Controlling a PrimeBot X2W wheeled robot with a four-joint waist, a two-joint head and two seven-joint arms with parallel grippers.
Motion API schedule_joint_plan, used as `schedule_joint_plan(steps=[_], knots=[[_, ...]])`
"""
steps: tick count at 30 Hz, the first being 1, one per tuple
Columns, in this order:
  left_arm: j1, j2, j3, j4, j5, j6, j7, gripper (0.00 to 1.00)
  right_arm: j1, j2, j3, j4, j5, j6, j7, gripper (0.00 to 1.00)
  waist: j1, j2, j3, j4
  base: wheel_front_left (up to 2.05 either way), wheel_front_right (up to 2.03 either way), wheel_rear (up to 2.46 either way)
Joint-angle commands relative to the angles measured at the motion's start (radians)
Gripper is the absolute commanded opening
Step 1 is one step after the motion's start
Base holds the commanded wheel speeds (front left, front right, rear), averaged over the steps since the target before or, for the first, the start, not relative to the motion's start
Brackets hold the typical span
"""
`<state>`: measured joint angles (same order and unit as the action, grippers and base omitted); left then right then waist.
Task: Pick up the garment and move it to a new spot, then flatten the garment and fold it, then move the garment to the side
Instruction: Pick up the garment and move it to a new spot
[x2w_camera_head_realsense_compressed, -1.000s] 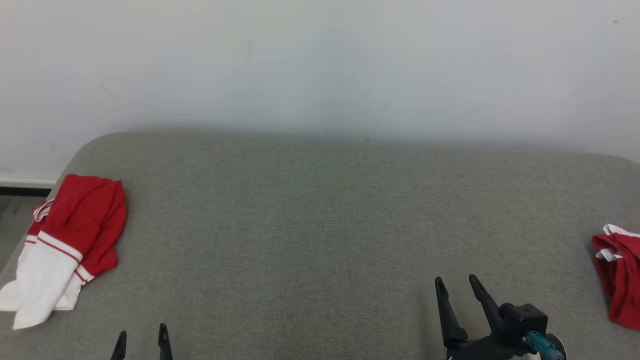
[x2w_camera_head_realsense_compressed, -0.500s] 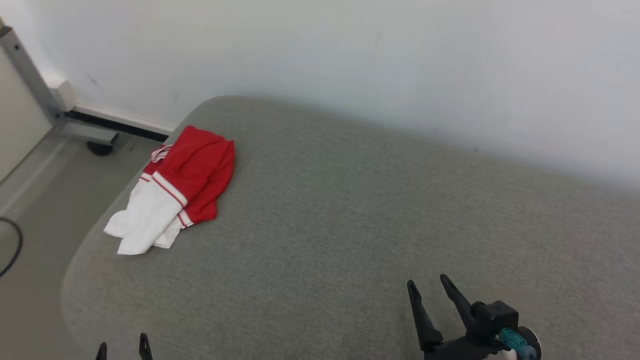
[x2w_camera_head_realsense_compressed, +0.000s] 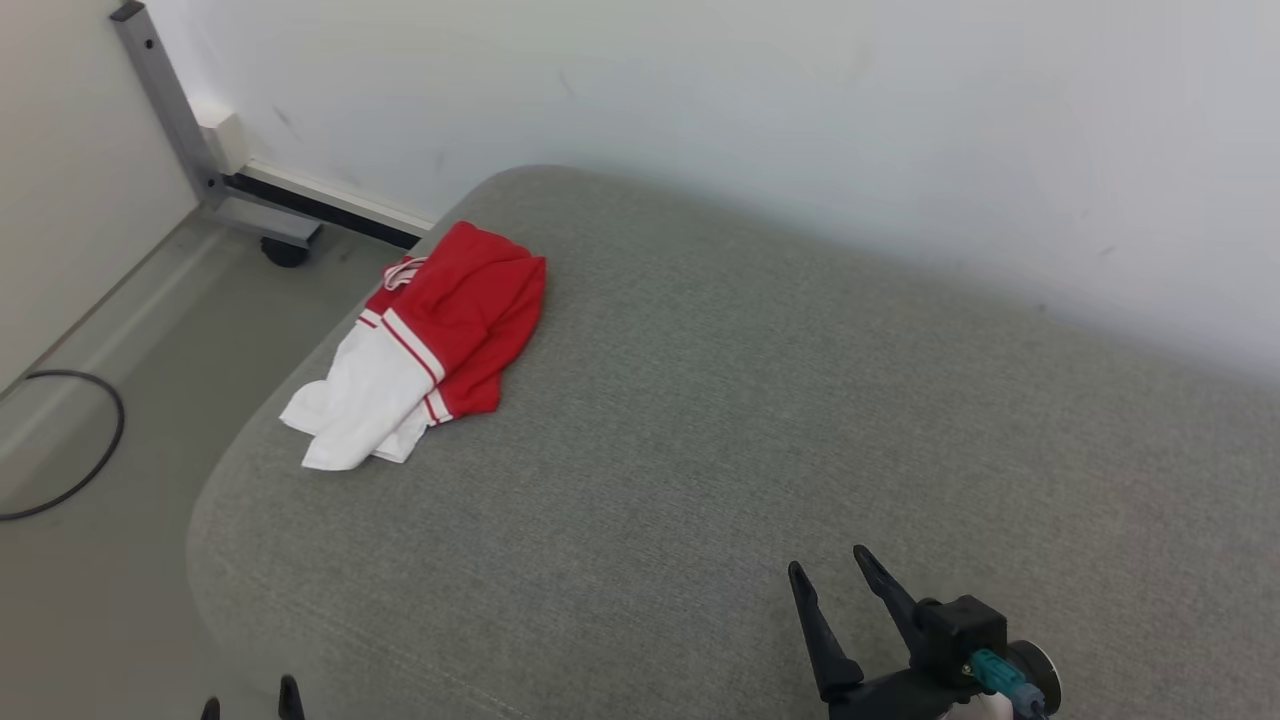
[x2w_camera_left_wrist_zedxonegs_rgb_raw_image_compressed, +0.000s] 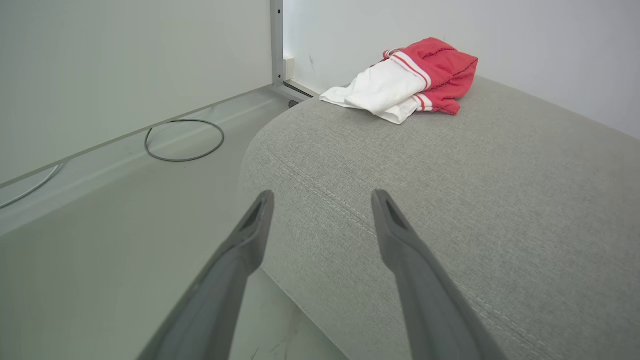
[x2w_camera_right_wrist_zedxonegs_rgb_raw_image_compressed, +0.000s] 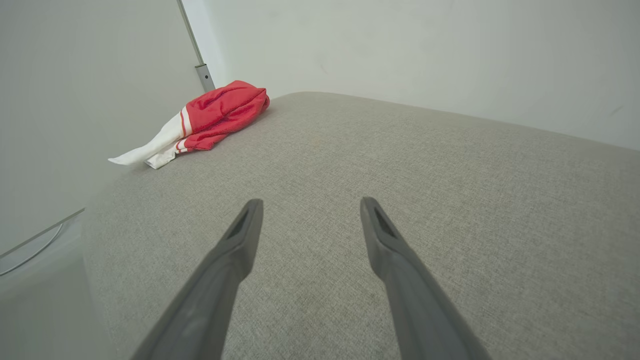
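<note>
My left gripper (x2w_camera_head_realsense_compressed: 250, 698) and right gripper (x2w_camera_head_realsense_compressed: 828, 560) both gape wide, holding nothing; the red-and-white garment (x2w_camera_head_realsense_compressed: 430, 340) lies crumpled at my ten o'clock, on the far-left corner of the grey cushion (x2w_camera_head_realsense_compressed: 750, 420); my left wrist view catches a looped cable (x2w_camera_left_wrist_zedxonegs_rgb_raw_image_compressed: 182, 160) on the floor.

garment (x2w_camera_head_realsense_compressed: 440, 340) | red with white panel, bunched | lying near cushion's far-left corner

surface: grey upholstered bed (x2w_camera_head_realsense_compressed: 800, 420) | on it: crumpled red-and-white garment (x2w_camera_head_realsense_compressed: 430, 340) near left corner
</note>
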<state>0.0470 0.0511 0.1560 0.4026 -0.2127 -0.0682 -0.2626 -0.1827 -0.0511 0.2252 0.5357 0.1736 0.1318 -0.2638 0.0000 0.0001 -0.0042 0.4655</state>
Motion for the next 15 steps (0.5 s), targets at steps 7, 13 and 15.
schedule_joint_plan(steps=[7, 13, 15], knots=[[-0.136, 0.025, 0.032, 0.024, -0.019, -0.047, -0.003, 1.0, -0.02, -0.057, 0.035, -0.038, -0.018, -0.003, 0.0, 1.0, 0.0, -0.0001, 0.061, -0.066, 0.0, 0.0, 0.0], [-0.333, 0.174, -0.045, 0.08, -0.048, -0.061, -0.003, 1.0, -0.027, -0.102, 0.046, -0.083, -0.01, -0.003, 0.0, 1.0, 0.0, -0.0001, 0.126, -0.13, 0.0, 0.0, 0.0], [-0.404, 0.221, -0.098, 0.116, -0.077, -0.062, 0.012, 1.0, -0.034, -0.117, 0.048, -0.098, -0.008, -0.003, 0.0, 1.0, 0.0, -0.0001, 0.146, -0.144, 0.0, 0.0, 0.0]])
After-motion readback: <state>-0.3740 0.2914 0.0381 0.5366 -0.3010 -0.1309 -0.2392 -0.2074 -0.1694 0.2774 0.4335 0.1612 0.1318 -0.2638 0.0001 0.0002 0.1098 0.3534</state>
